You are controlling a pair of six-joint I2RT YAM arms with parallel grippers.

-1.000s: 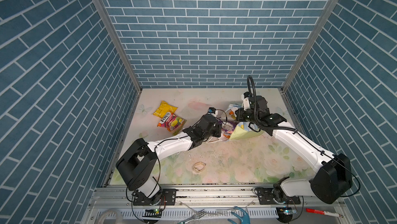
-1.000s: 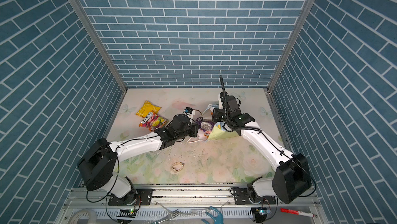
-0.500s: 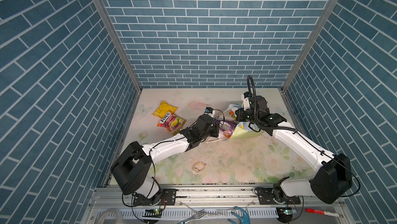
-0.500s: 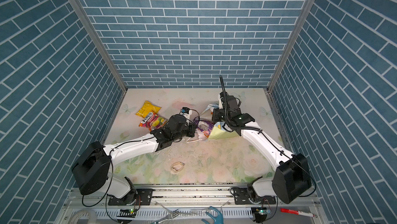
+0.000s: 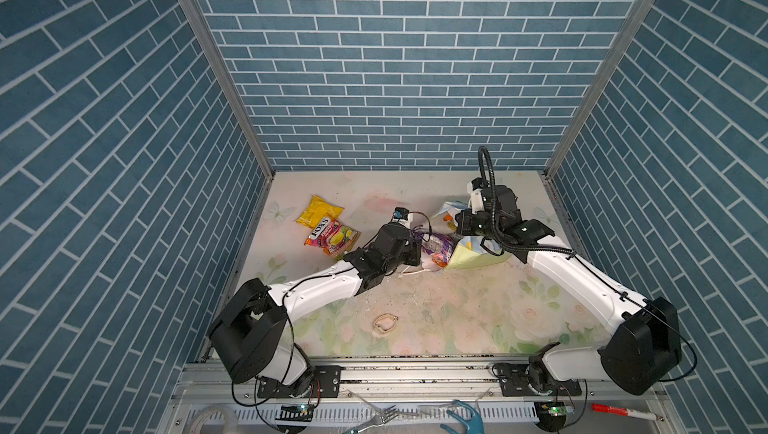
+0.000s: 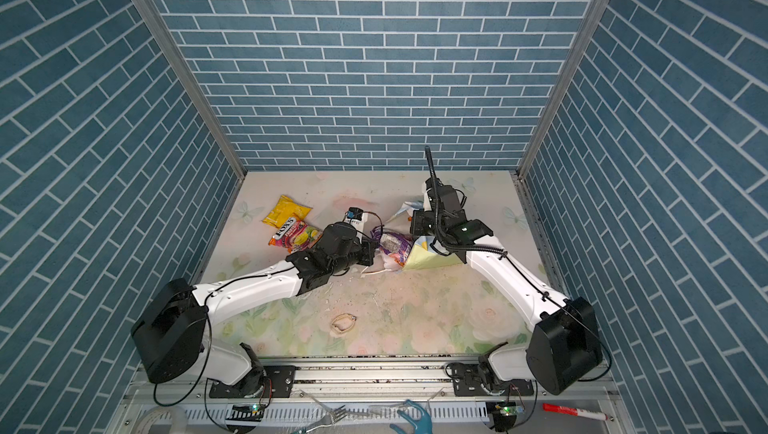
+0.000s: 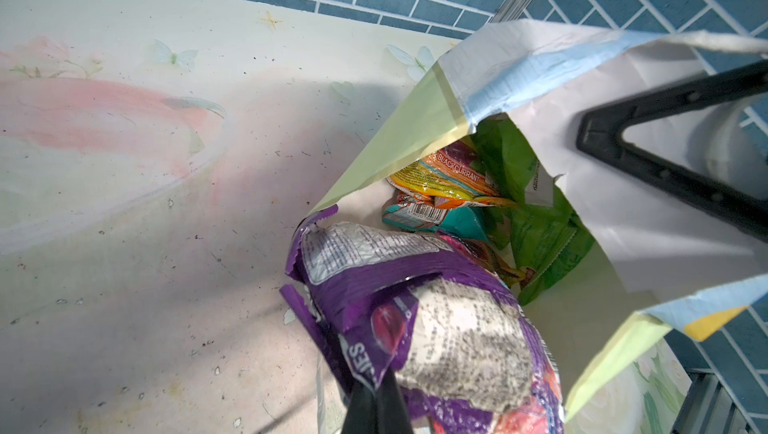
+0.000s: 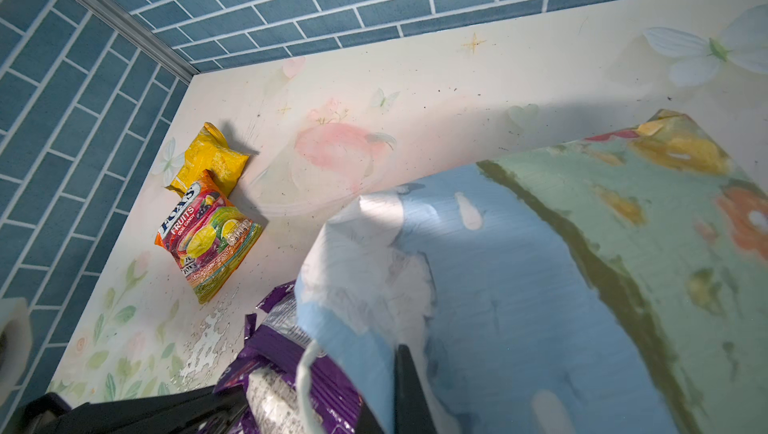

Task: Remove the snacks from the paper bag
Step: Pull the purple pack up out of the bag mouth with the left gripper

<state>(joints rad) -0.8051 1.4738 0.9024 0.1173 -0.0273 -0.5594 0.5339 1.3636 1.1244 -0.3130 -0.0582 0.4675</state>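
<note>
Two left fingers (image 7: 361,411) are pinched together on one end of a purple packet (image 7: 415,307), with the crinkled foil caught between their tips. The rest of the packet runs away from them toward the paper bag (image 7: 623,224), and its far serrated edge reaches the bag's pale green lip. In both top views the packet (image 5: 436,244) (image 6: 392,242) sits between the left fingers and the bag's mouth, partly outside it.

The right fingers (image 8: 405,386) are clamped on the bag's upper wall near the rim. One black finger lies against the sky-blue outside in the right wrist view. The left wrist view shows another black finger (image 7: 665,140) against the white inside. The bag (image 5: 478,259) lies on its side on the tabletop (image 5: 457,328), with its mouth gaping toward the left arm. A white string handle (image 8: 304,369) hangs from the rim near the right finger.

Deeper in the bag, beyond the purple packet, a teal packet (image 7: 436,215) touches an orange-and-yellow packet (image 7: 449,182) printed BLACKCURRANT. A green bag (image 7: 536,236) fills the space behind them, against the white wall.

Well apart from both pairs of fingers, toward the left wall, a yellow packet (image 5: 318,215) and a FOX'S packet (image 5: 332,238) lie flat on the tabletop. The FOX'S packet overlaps a corner of the yellow one. A tan loop (image 5: 384,321) lies alone nearer the front edge, between the two arms.
</note>
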